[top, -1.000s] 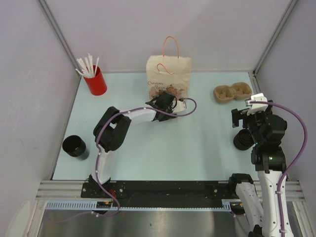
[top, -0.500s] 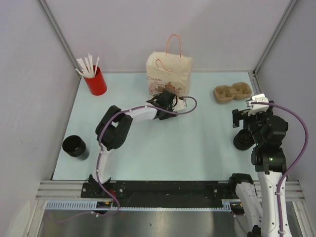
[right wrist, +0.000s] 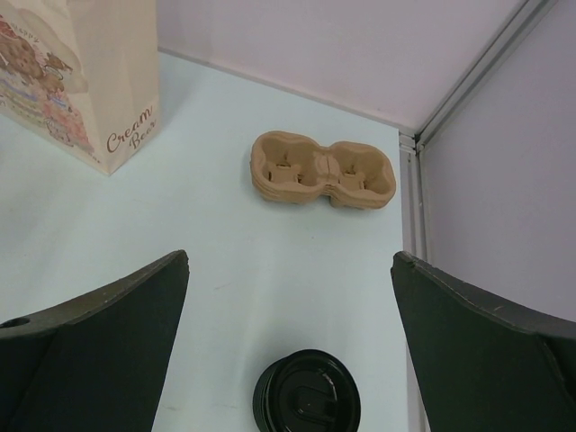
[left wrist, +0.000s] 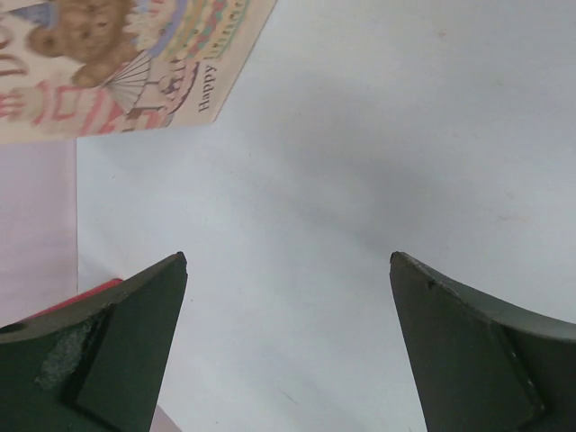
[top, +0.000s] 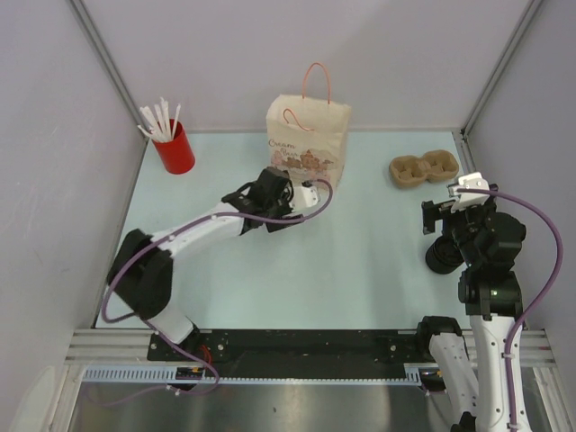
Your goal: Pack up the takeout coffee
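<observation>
The takeout coffee is hidden: my left arm's dark elbow (top: 139, 279) covers the left side of the table. My left gripper (top: 268, 193) hangs open just in front of the paper bag (top: 308, 135). In the left wrist view the left gripper (left wrist: 288, 256) has only bare table between its fingers, with the bag's printed corner (left wrist: 117, 63) at the upper left. My right gripper (top: 447, 211) is open at the right side. In the right wrist view the right gripper (right wrist: 290, 256) stands open over a squat black round lid (right wrist: 307, 396), apart from it.
A brown two-cup carrier (top: 424, 169) lies at the back right, also seen as the carrier (right wrist: 321, 169) in the right wrist view. A red cup of white straws (top: 175, 148) stands at the back left. Walls close in the table on three sides.
My left arm has drawn back and up, its elbow moving to the lower left over the spot where a dark cup stood. Its gripper shifted slightly left of the bag. The right arm is still.
</observation>
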`<state>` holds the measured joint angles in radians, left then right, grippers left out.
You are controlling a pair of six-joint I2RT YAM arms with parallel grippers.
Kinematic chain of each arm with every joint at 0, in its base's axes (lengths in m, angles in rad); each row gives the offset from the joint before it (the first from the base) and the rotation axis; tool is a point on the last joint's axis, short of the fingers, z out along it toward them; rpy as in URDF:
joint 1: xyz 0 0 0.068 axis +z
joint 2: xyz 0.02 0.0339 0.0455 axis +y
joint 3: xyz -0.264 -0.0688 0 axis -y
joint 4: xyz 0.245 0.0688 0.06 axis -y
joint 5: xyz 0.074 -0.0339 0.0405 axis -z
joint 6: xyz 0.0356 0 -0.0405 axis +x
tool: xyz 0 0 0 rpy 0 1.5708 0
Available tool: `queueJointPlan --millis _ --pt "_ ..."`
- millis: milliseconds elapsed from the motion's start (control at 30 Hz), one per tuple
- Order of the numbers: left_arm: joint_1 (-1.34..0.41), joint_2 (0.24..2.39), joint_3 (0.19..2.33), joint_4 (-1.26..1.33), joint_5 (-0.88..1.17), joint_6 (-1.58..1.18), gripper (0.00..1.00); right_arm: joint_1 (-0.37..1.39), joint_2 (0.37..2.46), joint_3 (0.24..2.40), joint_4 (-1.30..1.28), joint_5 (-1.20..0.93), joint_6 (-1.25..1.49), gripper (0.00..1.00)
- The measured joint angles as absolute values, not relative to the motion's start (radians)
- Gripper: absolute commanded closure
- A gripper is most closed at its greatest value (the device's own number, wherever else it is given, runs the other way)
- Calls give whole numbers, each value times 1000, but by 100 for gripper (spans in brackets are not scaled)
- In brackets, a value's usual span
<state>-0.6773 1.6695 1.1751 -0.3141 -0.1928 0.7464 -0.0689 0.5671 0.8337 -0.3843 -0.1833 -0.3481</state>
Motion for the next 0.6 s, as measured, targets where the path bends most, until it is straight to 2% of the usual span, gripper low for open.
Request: queueJointPlan --millis 333,600 --pt "-664 1183 1103 -497 -92 640 1 -50 555 834 -385 -193 -348 0" --pt "-452 903 1066 -598 -73 545 1 -8 558 833 -385 -193 -348 0"
